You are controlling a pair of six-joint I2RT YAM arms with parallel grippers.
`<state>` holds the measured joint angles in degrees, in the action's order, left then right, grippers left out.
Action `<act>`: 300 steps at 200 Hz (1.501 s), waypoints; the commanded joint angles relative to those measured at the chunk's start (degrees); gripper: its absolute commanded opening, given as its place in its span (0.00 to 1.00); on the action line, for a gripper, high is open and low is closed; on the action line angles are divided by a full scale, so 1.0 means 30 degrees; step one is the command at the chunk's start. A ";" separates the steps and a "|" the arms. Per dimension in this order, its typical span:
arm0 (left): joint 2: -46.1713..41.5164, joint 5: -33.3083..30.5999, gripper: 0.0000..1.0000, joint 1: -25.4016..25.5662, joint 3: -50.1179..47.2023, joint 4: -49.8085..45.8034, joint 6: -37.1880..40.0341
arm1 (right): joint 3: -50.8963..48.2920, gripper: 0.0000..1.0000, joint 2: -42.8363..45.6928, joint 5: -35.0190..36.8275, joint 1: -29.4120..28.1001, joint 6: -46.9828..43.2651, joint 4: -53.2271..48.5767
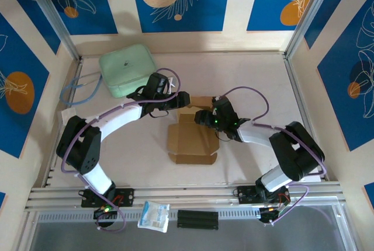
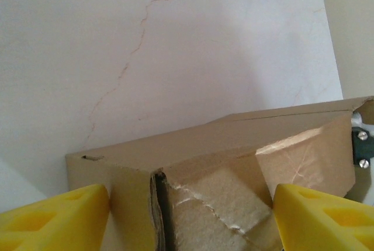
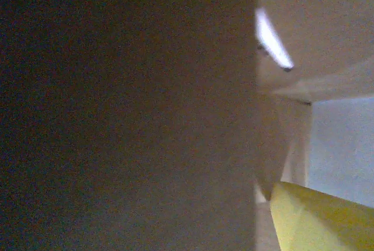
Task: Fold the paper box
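We find the paper box mid-table, partly formed: its far walls stand raised, while the near panel and flaps lie flat, unfolded. The left gripper sets its fingers wide astride a raised corner; whether they grip it we cannot tell. The right gripper sits close against cardboard, its fingers wide open.

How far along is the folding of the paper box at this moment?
Done: the far end of the paper box is creased up off the table; the left wrist view shows walls standing. In hand: the left gripper straddles that raised part and the right gripper meets it from the other side; a firm grip is not clear. Left: the near panel and flaps lie flat, so the box is not closed.
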<state>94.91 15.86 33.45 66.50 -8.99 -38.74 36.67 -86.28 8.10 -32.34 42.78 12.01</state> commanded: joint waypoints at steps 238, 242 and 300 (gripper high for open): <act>-0.0786 -0.9385 0.29 0.9922 -0.0577 -0.1496 0.2080 | -0.1276 0.31 0.5324 0.5709 0.2233 -0.5156 -0.3833; -0.0501 -0.9312 0.27 0.9978 -0.0483 -0.1485 0.1948 | -0.1201 0.29 0.5299 0.6123 0.2106 -0.5200 -0.4013; 0.1878 -0.8300 0.16 1.0119 0.0120 -0.0103 0.1922 | -0.0923 0.16 0.5553 0.7905 0.1927 -0.4887 -0.5194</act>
<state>98.04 -10.31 63.77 63.61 -11.55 -32.95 32.93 -70.35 27.31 -26.30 28.25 -1.41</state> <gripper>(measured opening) 0.169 0.182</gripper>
